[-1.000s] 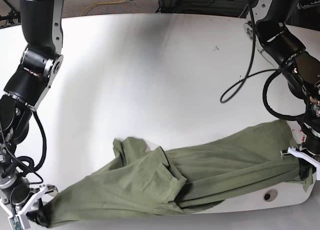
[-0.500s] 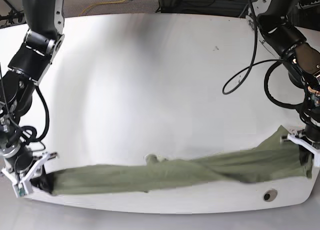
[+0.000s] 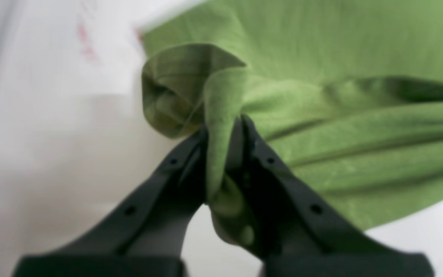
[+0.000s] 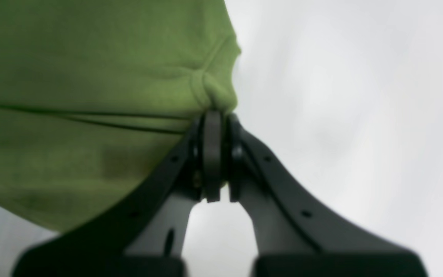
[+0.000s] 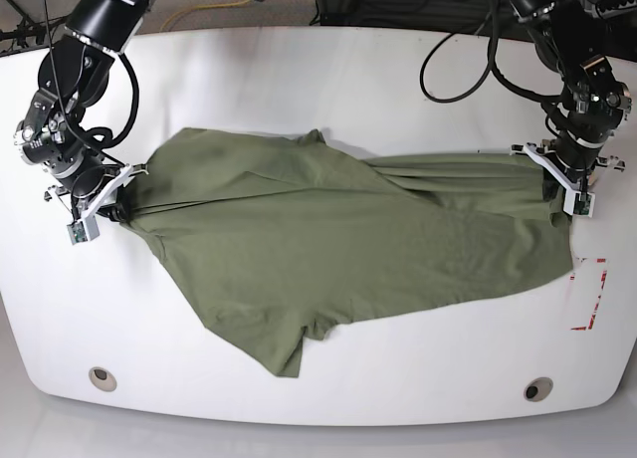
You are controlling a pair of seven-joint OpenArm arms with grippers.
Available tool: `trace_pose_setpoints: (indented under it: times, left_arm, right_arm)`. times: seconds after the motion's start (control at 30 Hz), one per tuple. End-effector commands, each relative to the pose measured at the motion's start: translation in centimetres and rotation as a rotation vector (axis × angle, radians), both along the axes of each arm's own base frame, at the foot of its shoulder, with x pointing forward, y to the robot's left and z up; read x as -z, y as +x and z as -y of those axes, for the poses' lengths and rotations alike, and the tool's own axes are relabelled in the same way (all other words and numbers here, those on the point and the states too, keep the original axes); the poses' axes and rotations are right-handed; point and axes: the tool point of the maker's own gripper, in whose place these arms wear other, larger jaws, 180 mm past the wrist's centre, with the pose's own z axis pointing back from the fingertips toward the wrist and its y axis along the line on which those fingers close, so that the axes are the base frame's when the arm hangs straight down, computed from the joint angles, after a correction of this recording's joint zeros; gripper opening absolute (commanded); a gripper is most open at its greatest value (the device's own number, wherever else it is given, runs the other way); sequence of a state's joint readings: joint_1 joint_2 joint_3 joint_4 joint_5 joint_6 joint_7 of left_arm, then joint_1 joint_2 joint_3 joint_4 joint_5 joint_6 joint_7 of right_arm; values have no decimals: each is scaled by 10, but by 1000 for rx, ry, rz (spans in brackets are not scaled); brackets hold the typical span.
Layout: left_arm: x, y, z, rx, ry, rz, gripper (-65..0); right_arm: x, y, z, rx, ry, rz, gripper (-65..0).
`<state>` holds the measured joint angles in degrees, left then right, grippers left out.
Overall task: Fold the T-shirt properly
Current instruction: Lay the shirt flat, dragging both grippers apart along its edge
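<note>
The olive-green T-shirt hangs stretched between my two grippers over the white table, its lower part draping toward the front edge. My left gripper at the right of the base view is shut on a bunched corner of the T-shirt. My right gripper at the left is shut on the shoulder end of the T-shirt. In the wrist views the cloth spreads away from the closed jaws.
A red marking lies on the table at the right, beside the shirt's edge. Two round holes sit near the table's front edge. Black cables hang at the back right.
Both grippers have moved from the front edge toward the table's middle, carrying the shirt. The shirt has gone from a thin stretched band to a wide spread sheet.
</note>
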<state>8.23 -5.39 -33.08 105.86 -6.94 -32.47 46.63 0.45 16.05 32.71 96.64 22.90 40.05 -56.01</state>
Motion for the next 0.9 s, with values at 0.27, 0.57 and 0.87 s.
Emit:
trace_pose_setpoints:
  times: [0.27,0.57,0.87]
  left_arm:
    - [12,-30,-3,32,10,-35,-331]
    - [25,-47,-20,-15,-9,-74,-217]
    - [26,-58,-34,-82,-86,-40,-217]
  right_arm:
    - [9,-20,2,3,7,-19,-650]
    - [14,-35,-3,34,22,-42,-312]
    - [10,-54,37,224,47,-75,-165]
